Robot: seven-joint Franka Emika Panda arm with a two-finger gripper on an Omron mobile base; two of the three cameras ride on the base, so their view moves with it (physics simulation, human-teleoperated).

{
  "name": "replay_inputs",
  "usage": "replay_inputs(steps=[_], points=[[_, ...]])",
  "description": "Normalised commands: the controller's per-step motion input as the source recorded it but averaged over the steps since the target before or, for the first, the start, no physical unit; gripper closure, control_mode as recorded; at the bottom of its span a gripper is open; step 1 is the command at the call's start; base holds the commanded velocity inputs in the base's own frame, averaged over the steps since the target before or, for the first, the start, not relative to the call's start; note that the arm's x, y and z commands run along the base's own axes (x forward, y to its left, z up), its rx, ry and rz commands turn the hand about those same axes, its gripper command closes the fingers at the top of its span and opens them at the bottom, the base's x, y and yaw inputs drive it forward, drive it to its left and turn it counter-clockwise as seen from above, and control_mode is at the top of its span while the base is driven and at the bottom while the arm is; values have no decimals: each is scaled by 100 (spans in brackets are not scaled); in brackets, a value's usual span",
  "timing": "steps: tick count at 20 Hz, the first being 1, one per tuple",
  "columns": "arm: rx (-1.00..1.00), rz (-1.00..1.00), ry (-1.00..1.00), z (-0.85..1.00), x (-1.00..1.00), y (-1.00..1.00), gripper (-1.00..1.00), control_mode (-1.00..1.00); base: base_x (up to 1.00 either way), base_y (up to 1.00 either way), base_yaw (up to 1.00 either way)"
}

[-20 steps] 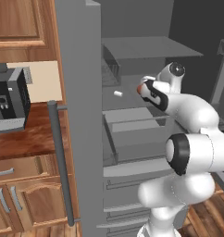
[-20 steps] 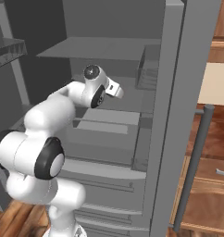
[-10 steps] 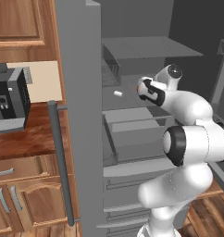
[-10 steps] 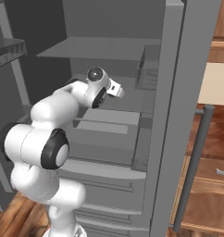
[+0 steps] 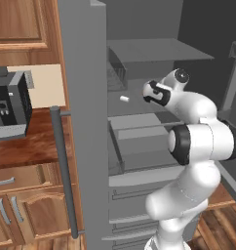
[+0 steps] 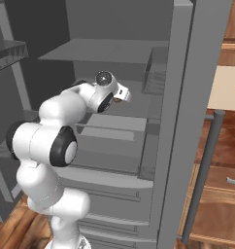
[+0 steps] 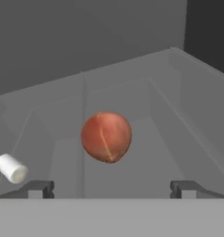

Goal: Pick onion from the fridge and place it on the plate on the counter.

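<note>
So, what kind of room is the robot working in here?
It looks like a home kitchen, a rendered one. An open grey fridge with shelves and drawers stands beside a dark wood-grain counter over panelled wooden cabinets. An onion lies on a fridge shelf, in front of the gripper.

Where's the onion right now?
In the hand view the onion sits on a grey fridge shelf, centred ahead of the open jaws, with a small white stub to its left.
</note>
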Motion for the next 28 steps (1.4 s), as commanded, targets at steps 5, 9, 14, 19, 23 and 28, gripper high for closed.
replay_inputs(steps=[5, 9, 14, 19, 23, 28], points=[[0, 0, 3, -13, 22, 0, -100, -100, 0, 0, 0], [0, 0, 4, -12, 27, 0, -100, -100, 0, 0, 0], [0, 0, 3, -2, 26, 0, -100, -100, 0, 0, 0], [0, 0, 0, -1, 18, 0, -100, -100, 0, 0, 0], [0, 0, 1, -7, 11, 0, -100, -100, 0, 0, 0], [0, 0, 2, -9, 12, 0, -100, -100, 0, 0, 0]])
